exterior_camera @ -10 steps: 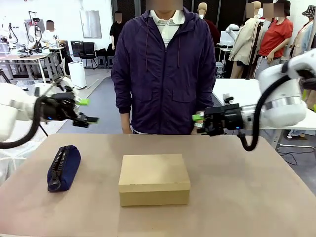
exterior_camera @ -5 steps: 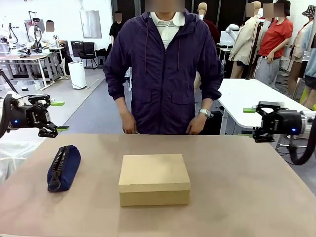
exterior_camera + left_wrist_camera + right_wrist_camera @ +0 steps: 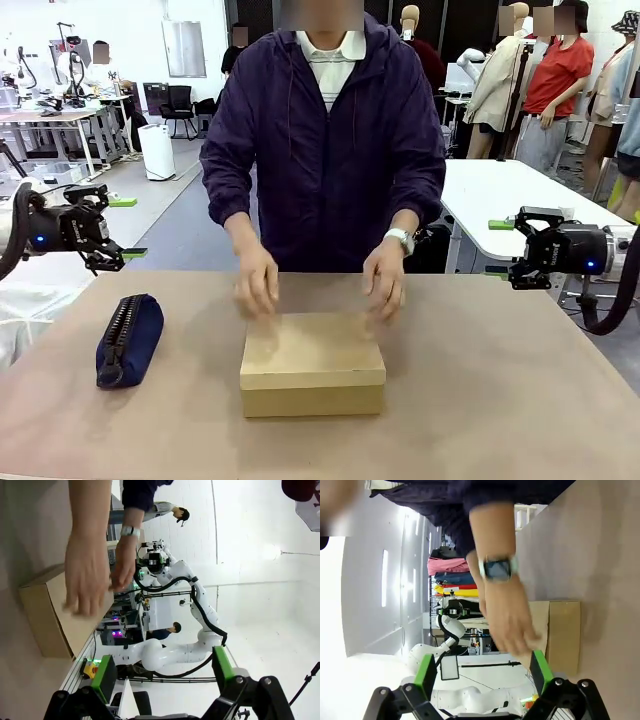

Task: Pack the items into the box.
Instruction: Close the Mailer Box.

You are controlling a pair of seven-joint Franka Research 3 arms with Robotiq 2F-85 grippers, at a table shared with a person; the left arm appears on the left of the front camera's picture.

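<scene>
The box (image 3: 312,365) is a plain brown carton, lid shut, in the middle of the table. A person's two hands (image 3: 258,285) rest at its far edge. The only item in view is the pouch. My left gripper (image 3: 122,228) hovers open at the table's left edge, above and behind the pouch. My right gripper (image 3: 497,247) hovers open off the table's right side. In the left wrist view my gripper (image 3: 164,672) is open and empty, with the box (image 3: 50,615) and the hands (image 3: 87,580) beyond it. The right wrist view has my gripper (image 3: 482,674) open, the box (image 3: 562,635) and a hand (image 3: 507,625) ahead.
A navy zippered pouch (image 3: 128,338) lies on the table's left side. The person in a dark purple jacket (image 3: 325,150) stands at the far edge, leaning over the table. Bare tabletop (image 3: 500,400) spreads to the right of the box.
Both arms have drawn back from the table's far middle to its sides, grippers still open. The person's hands have come down from their sides onto the box's far edge.
</scene>
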